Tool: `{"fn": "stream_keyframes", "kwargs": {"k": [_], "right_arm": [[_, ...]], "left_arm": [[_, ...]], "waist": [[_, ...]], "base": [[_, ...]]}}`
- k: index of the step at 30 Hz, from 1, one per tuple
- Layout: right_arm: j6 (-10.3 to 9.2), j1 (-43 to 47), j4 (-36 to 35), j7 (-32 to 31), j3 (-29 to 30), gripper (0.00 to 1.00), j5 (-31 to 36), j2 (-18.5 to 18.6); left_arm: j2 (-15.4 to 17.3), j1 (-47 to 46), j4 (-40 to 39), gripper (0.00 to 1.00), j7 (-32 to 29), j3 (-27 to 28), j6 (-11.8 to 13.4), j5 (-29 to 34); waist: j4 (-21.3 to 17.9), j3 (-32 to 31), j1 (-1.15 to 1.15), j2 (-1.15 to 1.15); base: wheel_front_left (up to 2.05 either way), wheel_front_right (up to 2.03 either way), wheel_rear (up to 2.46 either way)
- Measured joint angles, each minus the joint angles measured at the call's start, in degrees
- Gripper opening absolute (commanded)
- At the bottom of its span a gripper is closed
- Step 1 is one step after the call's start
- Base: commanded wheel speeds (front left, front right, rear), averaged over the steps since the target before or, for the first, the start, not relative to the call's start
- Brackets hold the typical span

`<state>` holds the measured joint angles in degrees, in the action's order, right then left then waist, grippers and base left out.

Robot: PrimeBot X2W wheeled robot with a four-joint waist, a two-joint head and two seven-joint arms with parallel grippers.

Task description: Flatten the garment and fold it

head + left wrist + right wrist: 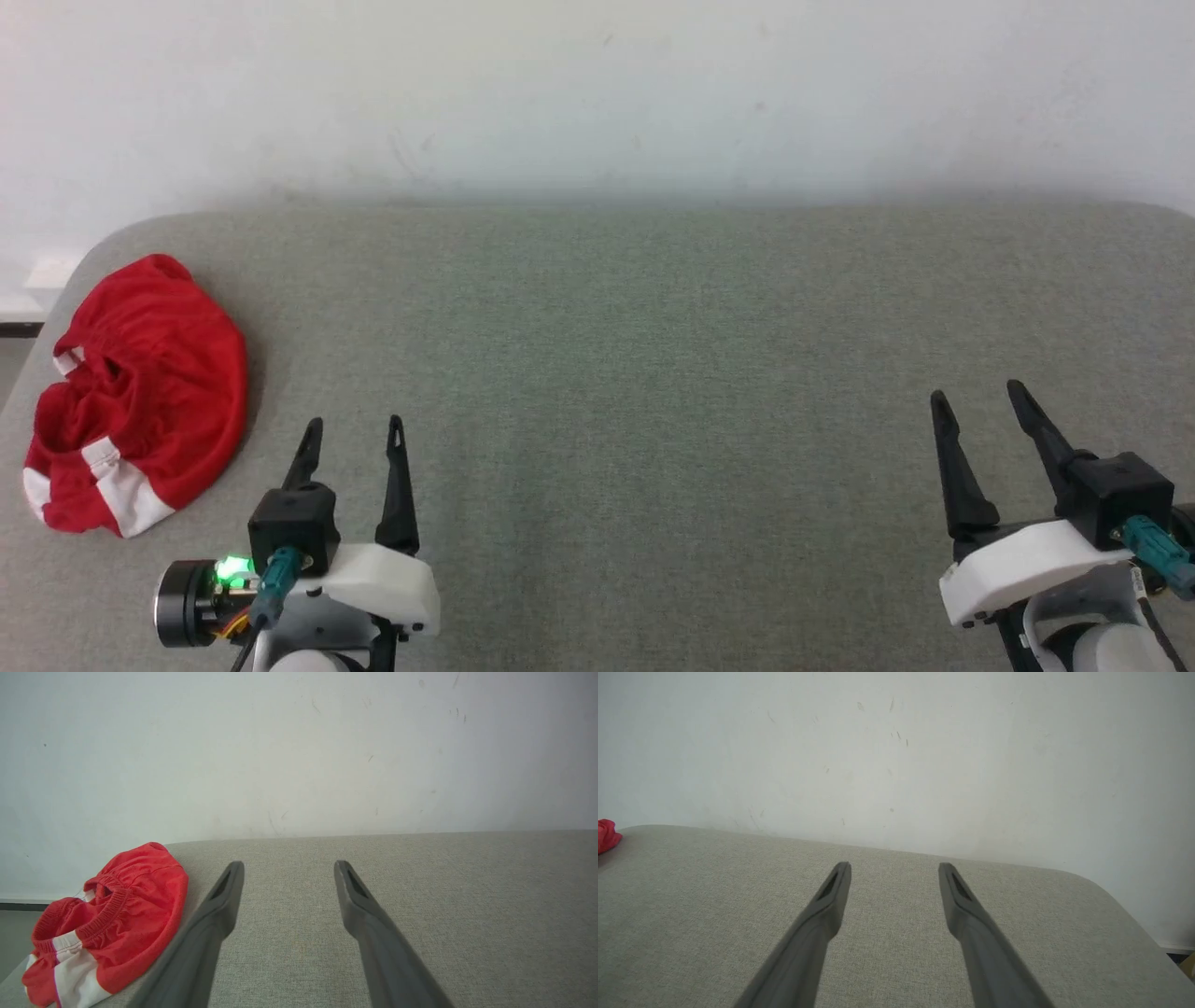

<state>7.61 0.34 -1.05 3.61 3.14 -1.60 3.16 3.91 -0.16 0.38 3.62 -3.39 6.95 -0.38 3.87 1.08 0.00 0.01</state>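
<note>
shorts [140,397]: crumpled heap at tabletop [653,373] far-left edge, not yet spread | left gripper [355,429]: wide open, empty, just beside heap, likely placed to reach it | right gripper [980,397]: wide open, empty, well apart

Seemingly no legible text anywhere

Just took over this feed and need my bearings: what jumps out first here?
The red garment with white stripes, crumpled in a heap at the table's left edge, stands out against the grey surface. Next: the left claw, open, just right of the heap without touching it, and the right claw, open, far off at the lower right.
</note>
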Motion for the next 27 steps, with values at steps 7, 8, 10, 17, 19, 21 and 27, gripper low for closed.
{"fn": "stream_keyframes", "kwargs": {"k": [7,8,10,17,19,21,27], "right_arm": [[0.00,0.0,-0.2,0.7,0.3,1.00,0.0,0.0],[0.00,0.0,-0.3,0.8,0.3,1.00,0.0,0.0],[0.00,0.0,-0.4,1.1,0.4,1.00,0.0,0.0],[0.00,0.0,-0.7,2.0,0.7,1.00,0.1,0.0],[0.00,0.0,-0.9,2.2,0.8,1.00,0.1,0.0],[0.00,0.0,-1.0,2.5,0.9,1.00,0.1,0.0],[0.00,0.0,-1.3,3.1,1.5,1.00,0.1,0.0]], "left_arm": [[0.2,0.0,0.0,1.00,0.8,-0.3,1.7,0.0],[0.3,0.0,-0.1,1.00,0.9,-0.3,1.8,0.0],[0.3,0.0,-0.1,1.00,1.0,-0.4,2.3,0.0],[0.4,0.0,-0.1,1.00,2.0,-0.6,3.7,0.0],[0.5,0.0,-0.1,1.00,2.1,-0.6,3.9,0.0],[0.5,0.0,-0.1,1.00,2.4,-0.7,4.4,0.0],[0.6,0.0,-0.2,1.00,3.2,-0.7,5.6,-0.1]], "waist": [[2.4,0.3,0.00,0.00],[2.8,0.3,0.00,0.00],[3.5,0.3,0.00,0.00],[6.2,0.6,0.00,0.00],[7.0,0.7,0.00,0.00],[7.8,0.8,0.00,0.00],[10.3,1.1,0.00,0.00]], "base": [[0.00,0.00,0.00],[0.00,0.00,0.00],[0.00,0.00,0.00],[0.00,0.00,0.00],[0.00,0.00,0.00],[0.00,0.00,0.00],[0.00,0.00,0.00]]}}
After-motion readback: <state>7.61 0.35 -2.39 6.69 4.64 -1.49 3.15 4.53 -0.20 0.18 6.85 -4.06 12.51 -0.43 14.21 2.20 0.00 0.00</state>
